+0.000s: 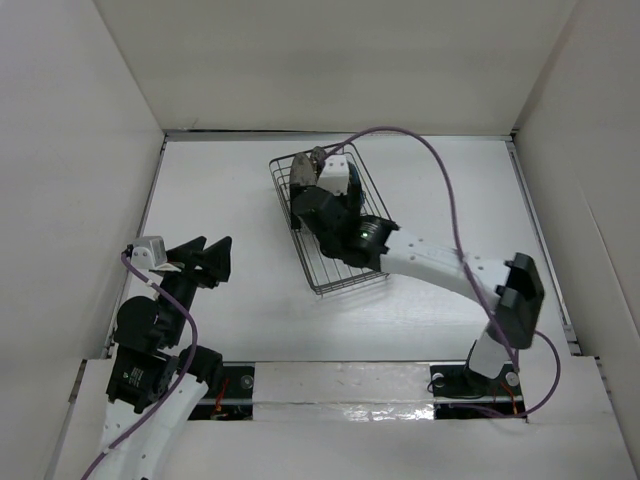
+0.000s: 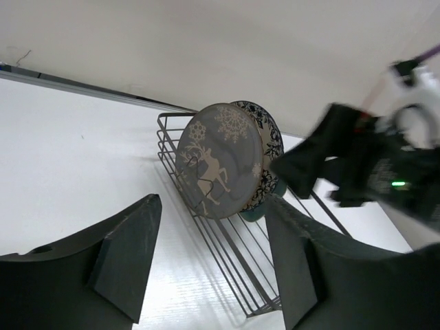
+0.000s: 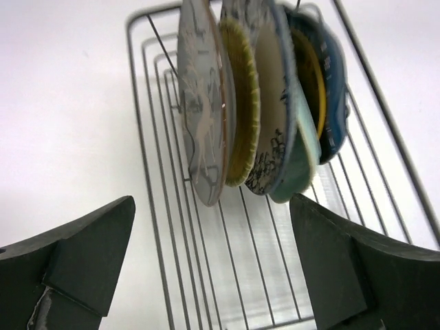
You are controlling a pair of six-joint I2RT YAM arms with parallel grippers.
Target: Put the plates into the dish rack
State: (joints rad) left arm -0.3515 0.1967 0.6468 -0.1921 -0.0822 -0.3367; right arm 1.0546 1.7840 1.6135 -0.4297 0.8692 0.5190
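Dish rack [image 1: 338, 276]: sits mid-table [image 1: 220, 180], slightly angled.
Plates: all six stand on edge, packed together at the rack's far end.
Order: grey reindeer plate [image 3: 203, 103], yellow plate [image 3: 240, 103], black-and-white plate [image 3: 271, 89], pale green dish [image 3: 299, 158], second yellow plate [image 3: 309, 75], dark blue dish [image 3: 337, 96].
Right gripper [image 3: 213, 206]: spread wide, empty, just above the rack.
Left gripper [image 1: 210, 255]: spread, empty, well apart from the rack.

Bright, flat, diffuse light, no single source; white table [image 1: 230, 190] and walls [image 1: 330, 60] nearly washed out. Shadows faint, soft-edged, a pale one under the dish rack [image 1: 325, 275]. Glare streaks on the glossy strip [image 1: 340, 410] along the table's near edge. Left wrist view: right arm [image 2: 357, 172] smeared by blur. Right wrist view: plates [image 3: 234, 103] close, slightly soft; fingers [image 3: 82, 254] dark, underlit.
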